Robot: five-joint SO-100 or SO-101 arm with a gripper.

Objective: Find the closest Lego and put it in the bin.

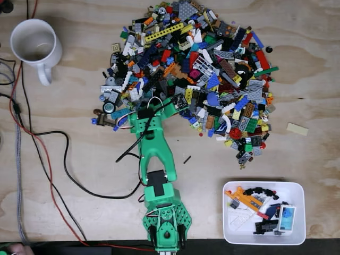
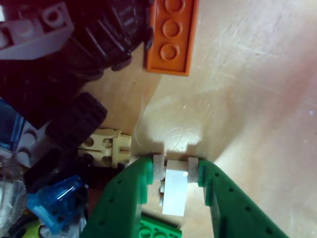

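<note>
In the fixed view, a white ceramic mug with a handle (image 1: 35, 44) stood at the far left on the bare plywood table (image 1: 79, 79), with red and black cables (image 1: 50, 159) trailing below it. Further right, the green 3D-printed arm reached up from the bottom edge, and its two-finger gripper (image 1: 154, 109) sat at the lower left fringe of the big mixed pile of loose Lego pieces (image 1: 202, 79). At the lower right, well apart from the gripper, lay the small shallow white plastic tray serving as the bin (image 1: 297, 234), already holding several pieces.

In the wrist view, a tan cylindrical connector piece (image 2: 106, 147) lay just left of the fingertips, beside dark tyre-like parts. The green gripper (image 2: 176, 171) had its jaws nearly closed, pinching a small pale grey-white Lego piece (image 2: 174, 191) between the fingertips. An orange flat studded plate (image 2: 171, 34) lay above, apart from them.

The hold looked shallow, only at the tips, so the piece could twist out or drop on the long swing toward the tray. Lifting could also snag the tan connector or drag neighbouring pieces out of the pile.
</note>
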